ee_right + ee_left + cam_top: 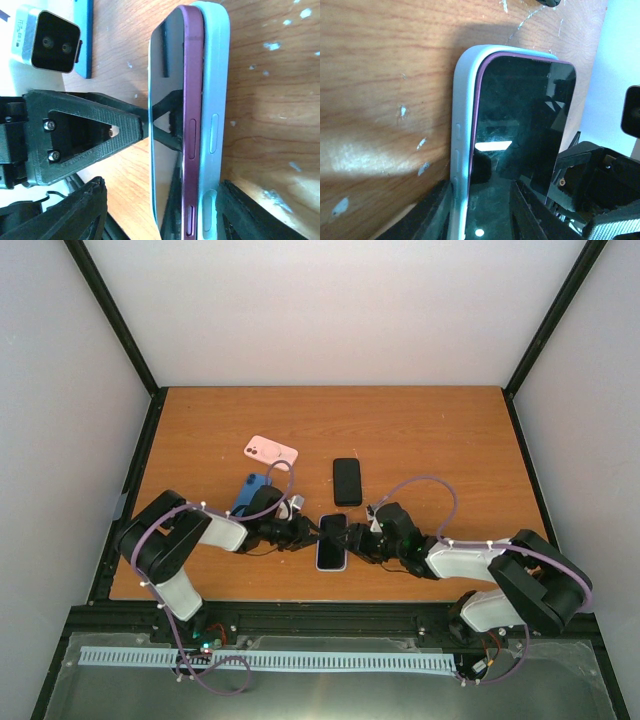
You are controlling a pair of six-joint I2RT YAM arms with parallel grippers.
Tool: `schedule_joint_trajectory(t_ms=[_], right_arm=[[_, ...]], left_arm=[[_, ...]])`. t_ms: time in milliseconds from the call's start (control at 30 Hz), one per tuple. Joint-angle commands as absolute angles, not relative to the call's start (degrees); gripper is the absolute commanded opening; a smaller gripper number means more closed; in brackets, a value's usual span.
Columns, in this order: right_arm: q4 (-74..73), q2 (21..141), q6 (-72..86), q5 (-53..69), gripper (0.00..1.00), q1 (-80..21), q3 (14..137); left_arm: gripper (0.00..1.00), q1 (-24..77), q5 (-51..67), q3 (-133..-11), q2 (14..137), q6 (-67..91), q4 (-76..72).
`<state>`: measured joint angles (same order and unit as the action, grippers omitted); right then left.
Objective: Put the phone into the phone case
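One phone [192, 100] partly seated in case [216, 75], seemingly not flush.

Soft, even light is filling the top view, a bright bar is glaring off the phone [520, 125] screen, a pale sheen is washing the table [370, 157], and the closest foreground is blurring.

A brown wood-grain table [430, 430], flecked with pale scuffs, sits inside plain white walls [330, 310] on the far side, left and right, with black frame posts [112, 315] in the far corners. Along its near edge runs a black rail [330, 618], then a grey metal shelf [330, 695] bearing a white slotted cable duct [300, 660]. The light is even.
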<state>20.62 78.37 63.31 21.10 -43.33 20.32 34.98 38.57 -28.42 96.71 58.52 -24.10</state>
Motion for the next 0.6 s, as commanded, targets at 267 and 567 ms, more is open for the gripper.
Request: schedule_joint_trajectory(t_ms=[267, 567], right_arm=[[38.19, 80.51, 66.9, 25.7, 0.52, -43.59, 19.87], [34.16, 83.39, 64.82, 25.06, 0.37, -43.59, 21.71]], left_arm=[[0.44, 36.81, 38.8, -27.02, 93.99, 59.01, -21.62], [0.47, 36.91, 38.24, -26.63, 93.68, 58.8, -20.87]])
